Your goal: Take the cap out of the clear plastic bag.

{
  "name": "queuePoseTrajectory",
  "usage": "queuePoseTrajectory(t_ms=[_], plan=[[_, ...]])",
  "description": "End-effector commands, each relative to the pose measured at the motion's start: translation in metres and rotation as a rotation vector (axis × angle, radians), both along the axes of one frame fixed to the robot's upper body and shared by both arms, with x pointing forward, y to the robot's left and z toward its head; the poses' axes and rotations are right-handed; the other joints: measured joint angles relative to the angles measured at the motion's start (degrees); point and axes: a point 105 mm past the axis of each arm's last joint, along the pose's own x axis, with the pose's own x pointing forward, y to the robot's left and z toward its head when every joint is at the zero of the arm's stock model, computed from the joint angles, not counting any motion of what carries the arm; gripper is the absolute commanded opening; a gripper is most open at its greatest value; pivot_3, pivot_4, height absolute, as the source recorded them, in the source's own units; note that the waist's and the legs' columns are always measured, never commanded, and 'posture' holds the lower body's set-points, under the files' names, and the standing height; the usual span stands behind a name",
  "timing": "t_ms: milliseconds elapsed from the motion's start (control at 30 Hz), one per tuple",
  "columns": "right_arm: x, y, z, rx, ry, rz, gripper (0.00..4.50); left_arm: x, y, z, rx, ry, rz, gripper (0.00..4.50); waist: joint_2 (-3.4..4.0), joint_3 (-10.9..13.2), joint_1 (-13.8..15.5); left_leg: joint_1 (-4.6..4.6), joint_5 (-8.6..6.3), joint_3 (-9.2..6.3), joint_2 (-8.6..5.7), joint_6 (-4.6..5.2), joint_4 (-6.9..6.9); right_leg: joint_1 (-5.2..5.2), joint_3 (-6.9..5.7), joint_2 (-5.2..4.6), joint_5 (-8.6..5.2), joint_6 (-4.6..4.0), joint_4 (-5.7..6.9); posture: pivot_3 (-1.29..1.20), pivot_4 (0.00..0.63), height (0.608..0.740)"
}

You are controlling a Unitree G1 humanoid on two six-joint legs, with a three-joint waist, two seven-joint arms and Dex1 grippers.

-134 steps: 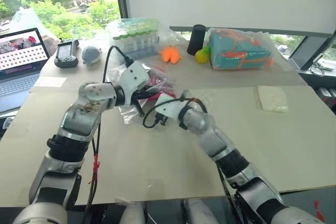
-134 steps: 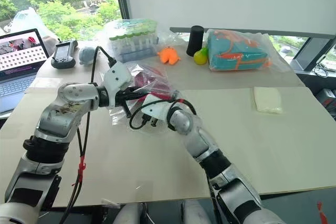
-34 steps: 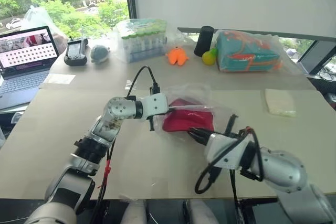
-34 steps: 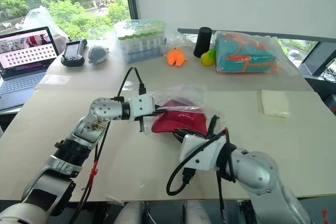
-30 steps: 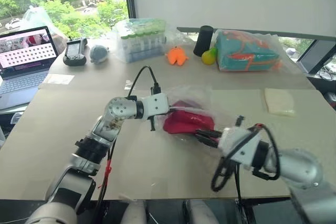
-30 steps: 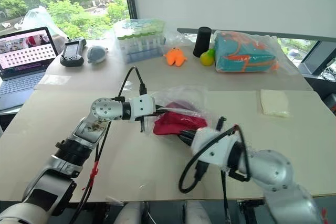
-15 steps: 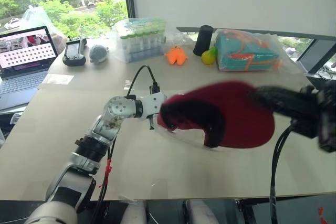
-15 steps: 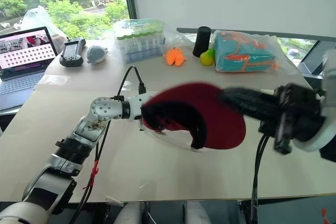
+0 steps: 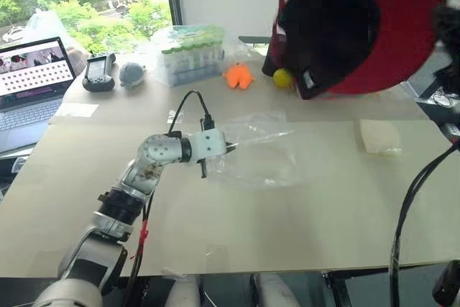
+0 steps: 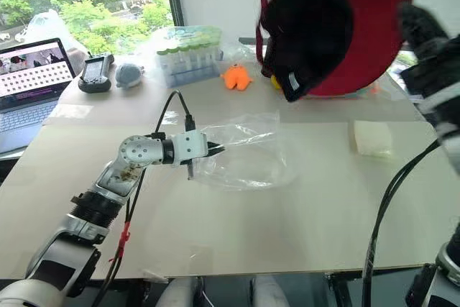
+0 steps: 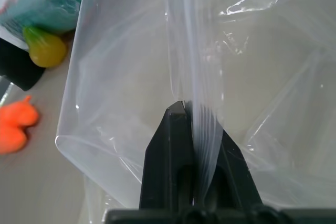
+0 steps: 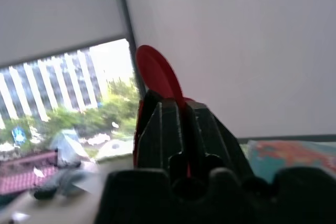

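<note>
While the left gripper [image 11: 193, 109] pinches the clear plastic bag [image 9: 262, 152], the right gripper [image 12: 175, 103] clamps the raised cap [image 9: 374, 26].

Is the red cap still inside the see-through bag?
No, the cap is up in the air, pinched by the right gripper, while the clear plastic bag lies empty on the table, held by the left gripper.

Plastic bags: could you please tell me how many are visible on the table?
At least 4: the clear plastic bag at the table's centre, one around the tube rack at the back, one with a cream-coloured thing at the right, and one with teal-orange contents, mostly hidden behind the cap.
</note>
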Motion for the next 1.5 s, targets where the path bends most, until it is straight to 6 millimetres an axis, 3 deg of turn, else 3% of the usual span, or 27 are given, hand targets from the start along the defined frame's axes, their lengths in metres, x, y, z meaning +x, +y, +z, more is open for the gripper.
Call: queuePoseTrajectory(t_ms=[33,167,267,333,433,567,600,633,700,1033,1233,1333,1500], plan=[[0.002,0.051,-0.019,-0.536,-0.142,-0.068,0.04,-0.009,0.014,0.015,0.062,-0.243,-0.068,0.0,0.11,0.01,-0.48,-0.01,0.0,0.01,0.0,0.0,0.0,-0.03,0.02,0.0,0.0,0.0,0.0,0.0,0.15,0.74],[0.009,0.088,-0.07,-0.995,-0.26,-0.044,0.04,-0.012,0.029,0.009,0.198,-0.425,-0.119,0.0,0.11,0.02,-0.38,0.03,-0.02,0.07,0.03,0.03,-0.09,-0.06,-0.01,-0.01,-0.02,-0.05,-0.04,0.0,0.15,0.74],[0.002,0.109,-0.101,-1.167,-0.322,0.063,0.04,-0.01,0.037,0.002,0.266,-0.49,-0.124,0.0,0.1,0.02,-0.09,0.01,-0.02,0.12,-0.02,0.03,-0.08,-0.07,0.0,-0.05,-0.03,-0.03,-0.06,0.0,0.15,0.74],[-0.005,0.118,-0.122,-1.224,-0.331,0.143,0.04,-0.009,0.039,-0.003,0.289,-0.514,-0.123,0.0,0.1,0.02,0.18,0.0,-0.02,0.12,-0.03,0.03,-0.06,-0.07,-0.01,-0.07,-0.03,-0.02,-0.06,0.0,0.15,0.74],[-0.017,0.127,-0.173,-1.323,-0.251,0.296,0.04,-0.01,0.039,-0.015,0.299,-0.528,-0.123,0.0,0.09,0.02,0.73,0.0,-0.02,0.13,-0.03,0.02,-0.04,-0.04,-0.04,-0.07,-0.03,-0.01,-0.06,0.0,0.15,0.74],[-0.022,0.131,-0.197,-1.296,-0.156,0.362,0.04,-0.014,0.035,-0.023,0.27,-0.51,-0.124,0.0,0.09,0.02,0.98,0.03,-0.02,0.17,-0.02,0.02,0.05,-0.03,-0.02,-0.06,-0.03,-0.01,0.05,0.0,0.15,0.74],[-0.023,0.132,-0.203,-1.284,-0.12,0.379,0.01,-0.016,0.033,-0.025,0.253,-0.499,-0.126,0.28,0.09,0.02,0.96,0.05,-0.02,0.19,-0.02,0.02,0.05,-0.03,0.0,-0.06,-0.02,-0.01,0.06,0.0,0.15,0.74],[-0.023,0.133,-0.207,-1.279,-0.103,0.389,0.37,-0.018,0.032,-0.026,0.24,-0.489,-0.129,0.57,0.09,0.01,0.95,0.11,-0.02,0.19,-0.01,0.02,0.06,0.03,-0.01,-0.05,-0.02,-0.01,0.08,0.0,0.15,0.74],[-0.023,0.134,-0.212,-1.268,-0.076,0.4,0.93,-0.021,0.03,-0.027,0.218,-0.473,-0.132,0.98,0.09,0.01,1.01,0.25,-0.02,0.21,0.0,0.02,0.06,0.14,-0.01,-0.04,-0.03,0.0,0.11,0.0,0.15,0.74],[-0.019,0.133,-0.216,-1.182,0.031,0.447,4.4,-0.039,0.033,-0.035,0.162,-0.337,-0.173,4.49,0.09,0.01,1.06,0.24,-0.02,0.2,0.0,0.02,0.06,0.13,-0.02,-0.03,-0.03,0.0,0.15,0.0,0.15,0.74],[-0.021,0.133,-0.205,-1.067,0.115,0.499,4.46,-0.058,0.039,-0.037,0.115,-0.178,-0.226,4.5,0.09,0.01,0.92,0.24,-0.02,0.2,0.02,0.02,0.05,0.11,-0.02,0.0,-0.03,-0.01,0.17,0.0,0.15,0.74],[-0.022,0.122,-0.198,-1.004,0.199,0.539,4.46,-0.067,0.045,-0.027,0.052,-0.003,-0.22,4.5,0.09,0.01,0.97,0.24,-0.02,0.19,0.03,0.02,0.06,0.11,-0.02,0.0,-0.03,-0.01,0.17,0.0,0.15,0.74],[-0.018,0.097,-0.173,-0.826,0.333,0.58,4.46,-0.078,0.052,0.007,-0.11,0.283,-0.179,4.5,0.08,0.03,0.94,0.24,-0.02,0.18,0.07,0.02,0.06,0.12,-0.04,0.0,-0.05,-0.01,0.19,0.0,0.15,0.74]])
